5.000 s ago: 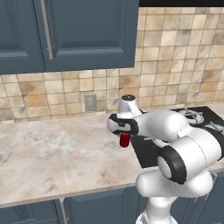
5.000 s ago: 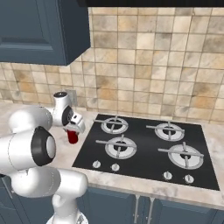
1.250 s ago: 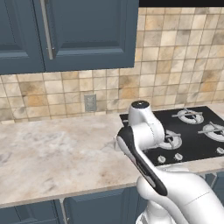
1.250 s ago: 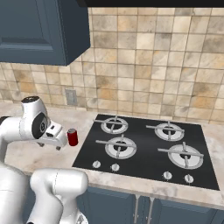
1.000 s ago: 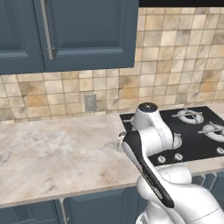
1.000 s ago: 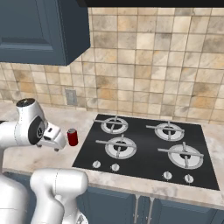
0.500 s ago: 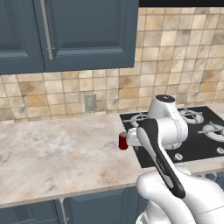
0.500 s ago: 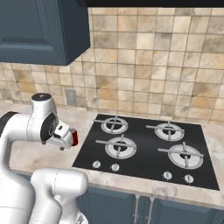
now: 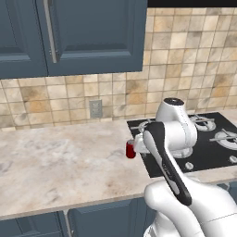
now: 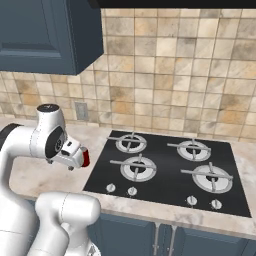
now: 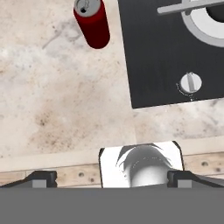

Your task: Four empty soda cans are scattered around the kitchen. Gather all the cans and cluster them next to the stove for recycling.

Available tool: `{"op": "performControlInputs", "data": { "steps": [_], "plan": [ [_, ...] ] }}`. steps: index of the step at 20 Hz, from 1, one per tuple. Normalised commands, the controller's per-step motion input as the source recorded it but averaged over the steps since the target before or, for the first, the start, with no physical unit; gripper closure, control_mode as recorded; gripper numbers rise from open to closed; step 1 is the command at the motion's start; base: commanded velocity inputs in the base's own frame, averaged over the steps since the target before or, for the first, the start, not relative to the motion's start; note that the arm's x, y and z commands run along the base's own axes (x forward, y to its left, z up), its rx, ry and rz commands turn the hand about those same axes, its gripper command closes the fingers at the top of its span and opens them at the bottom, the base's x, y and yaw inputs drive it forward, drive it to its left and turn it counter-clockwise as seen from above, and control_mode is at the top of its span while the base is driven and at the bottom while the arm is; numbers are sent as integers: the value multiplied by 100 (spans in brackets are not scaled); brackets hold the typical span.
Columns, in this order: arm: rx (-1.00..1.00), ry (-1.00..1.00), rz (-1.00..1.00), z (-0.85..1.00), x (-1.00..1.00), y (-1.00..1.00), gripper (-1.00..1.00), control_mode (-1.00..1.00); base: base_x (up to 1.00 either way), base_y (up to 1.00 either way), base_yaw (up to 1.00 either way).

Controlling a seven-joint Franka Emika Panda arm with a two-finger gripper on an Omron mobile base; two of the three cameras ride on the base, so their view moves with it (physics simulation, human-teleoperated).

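The red can [image 11: 92, 22] stands upright on the counter [image 11: 57, 96] beside the stove's [image 11: 153, 65] left edge; the claw [image 11: 112, 177], spread and empty, should retreat without brushing it.

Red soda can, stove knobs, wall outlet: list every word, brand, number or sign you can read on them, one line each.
Red soda can: plain red side, silvery top, no lettering.
Stove knobs: faint marks ring the one seen in the hand view, too small to read.
Wall outlet: no text.
Nothing legible anywhere.
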Motion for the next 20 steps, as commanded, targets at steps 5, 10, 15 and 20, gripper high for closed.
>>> {"op": "performControlInputs", "data": {
  "steps": [5,10,15,20],
  "plan": [
    [0,0,0,0,0,0,-100,100,1,100,2],
    [0,0,0,0,0,0,-100,100,37,100,0],
    [0,0,0,0,0,0,-100,100,23,100,0],
    [0,0,0,0,0,0,-100,100,16,100,0]
  ]
}}
